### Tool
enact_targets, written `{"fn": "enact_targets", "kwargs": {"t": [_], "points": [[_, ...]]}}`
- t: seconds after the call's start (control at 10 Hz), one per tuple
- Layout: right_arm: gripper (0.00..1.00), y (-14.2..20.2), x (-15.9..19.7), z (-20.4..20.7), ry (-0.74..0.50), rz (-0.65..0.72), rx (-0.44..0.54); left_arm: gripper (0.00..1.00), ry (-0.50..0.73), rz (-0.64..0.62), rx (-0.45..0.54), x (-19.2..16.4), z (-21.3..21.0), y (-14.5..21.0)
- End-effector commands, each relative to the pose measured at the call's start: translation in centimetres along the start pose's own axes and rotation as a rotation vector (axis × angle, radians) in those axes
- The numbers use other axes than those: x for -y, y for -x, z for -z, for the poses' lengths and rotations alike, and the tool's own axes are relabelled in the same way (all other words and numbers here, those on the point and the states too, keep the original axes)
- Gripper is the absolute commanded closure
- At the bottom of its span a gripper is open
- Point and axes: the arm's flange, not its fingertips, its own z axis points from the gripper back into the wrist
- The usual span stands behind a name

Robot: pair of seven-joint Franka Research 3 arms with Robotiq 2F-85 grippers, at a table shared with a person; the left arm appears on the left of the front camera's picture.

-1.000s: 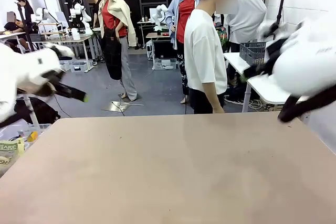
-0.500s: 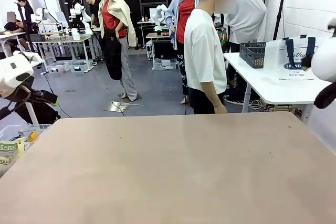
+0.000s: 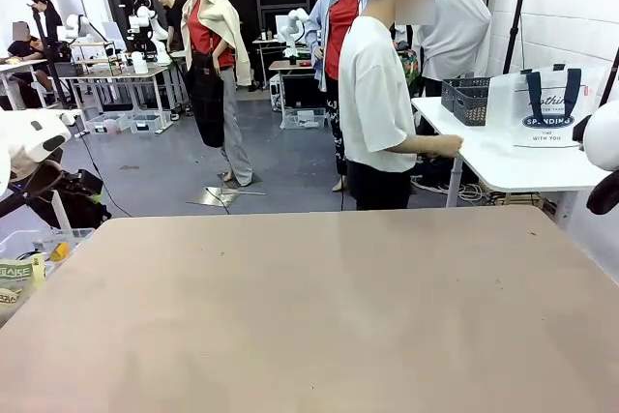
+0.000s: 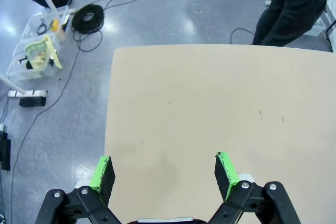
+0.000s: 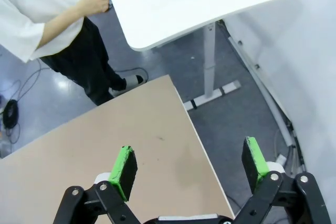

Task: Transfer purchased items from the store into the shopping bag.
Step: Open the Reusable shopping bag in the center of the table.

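The shopping bag (image 3: 542,103), whitish with navy straps and an oval logo, stands on a white side table (image 3: 503,166) at the far right. Just left of it sits the dark grey slotted basket (image 3: 466,99); I cannot make out what it holds. A person in a white T-shirt rests a hand (image 3: 447,145) on that table's edge. My left gripper (image 4: 164,174) hangs open and empty above the brown table (image 4: 220,103) near its corner. My right gripper (image 5: 189,162) is open and empty over the brown table's right edge (image 5: 184,124), with the person's hand (image 5: 94,1) far off.
Clear plastic bins (image 3: 29,268) with yellowish packets stand on the floor beside the table's left end, also the bins (image 4: 39,56) near a cable coil (image 4: 88,18). The left arm (image 3: 29,137) and right arm (image 3: 604,137) sit at the picture's edges. A white wall (image 5: 304,51) lies right.
Both arms have drawn back outward to the picture's edges, uncovering the shopping bag and basket. The person's hand has reached out to the white side table.
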Motion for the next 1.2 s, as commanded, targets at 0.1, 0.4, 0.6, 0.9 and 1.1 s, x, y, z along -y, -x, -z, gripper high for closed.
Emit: {"fn": "enact_targets", "kwargs": {"t": [0.1, 0.4, 0.6, 0.9, 1.1], "points": [[0.00, 0.05, 0.72, -0.30, -0.006, -0.012, 0.010, 0.00, 0.002, -0.001, 0.005, -0.70, -0.01, 0.43], [0.00, 0.05, 0.72, -0.30, -0.006, -0.012, 0.010, 0.00, 0.002, -0.001, 0.005, -0.70, -0.01, 0.43], [0.00, 0.05, 0.72, -0.30, -0.006, -0.012, 0.010, 0.00, 0.002, -0.001, 0.005, -0.70, -0.01, 0.43], [0.00, 0.05, 0.72, -0.30, -0.006, -0.012, 0.010, 0.00, 0.002, -0.001, 0.005, -0.70, -0.01, 0.43], [0.00, 0.05, 0.72, -0.30, -0.006, -0.012, 0.010, 0.00, 0.002, -0.001, 0.005, -0.70, -0.01, 0.43]]}}
